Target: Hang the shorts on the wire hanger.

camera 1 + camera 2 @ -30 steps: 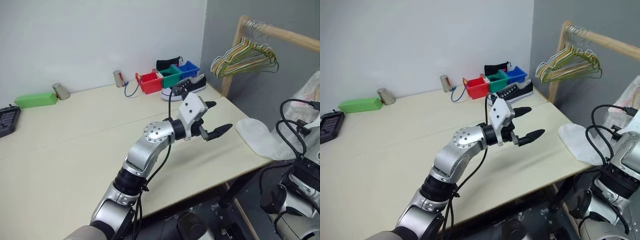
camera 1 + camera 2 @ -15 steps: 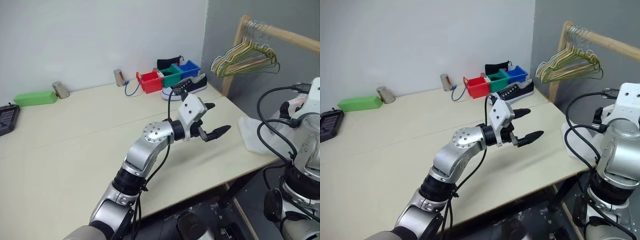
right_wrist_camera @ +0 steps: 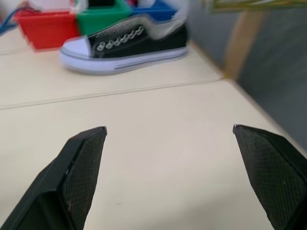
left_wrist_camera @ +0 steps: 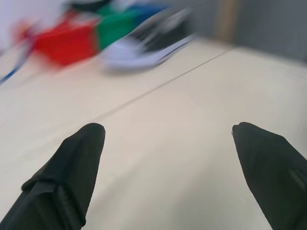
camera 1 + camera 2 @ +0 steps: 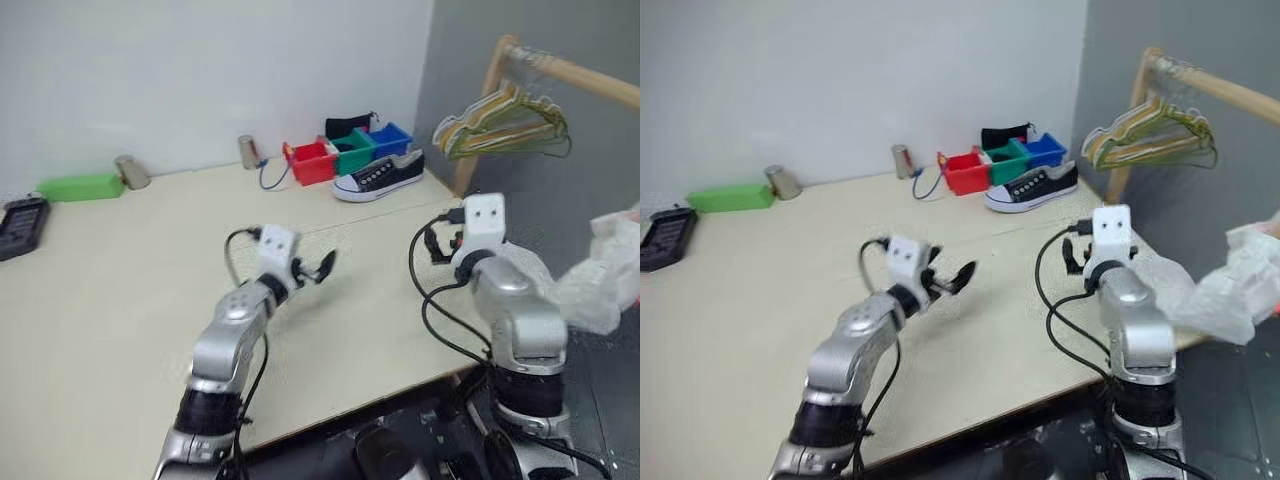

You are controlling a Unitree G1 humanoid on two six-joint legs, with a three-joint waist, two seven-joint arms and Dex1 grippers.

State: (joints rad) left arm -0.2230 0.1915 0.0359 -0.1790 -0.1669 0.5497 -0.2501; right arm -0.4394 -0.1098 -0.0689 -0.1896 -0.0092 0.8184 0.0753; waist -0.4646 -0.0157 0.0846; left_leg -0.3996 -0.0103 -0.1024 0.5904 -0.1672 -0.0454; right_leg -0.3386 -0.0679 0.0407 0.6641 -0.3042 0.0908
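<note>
Shorts [image 5: 600, 280]: white crumpled heap at 3 o'clock, off desk's [image 5: 120, 300] right edge. Soft, light, floppy; wider than either tool, so you'd best pinch waistband at two spread points. Long axis unreadable, bunched.

Wire hanger [image 5: 500, 125]: in bunch on wooden rail [image 5: 570, 72] at 1 o'clock; which one, can't tell. Thin, springy, hooks up, bars roughly level.

Left tool [image 5: 318, 270] gaping, empty, over desk centre. Right tool [image 3: 170, 158] gaping, empty, facing sneaker [image 5: 378, 176] at 12 o'clock.

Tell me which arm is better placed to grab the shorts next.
Likely right. The shorts lie off the table's right edge, beside the right gripper, which is open and empty. The left gripper hangs over mid-table, farther away.
</note>
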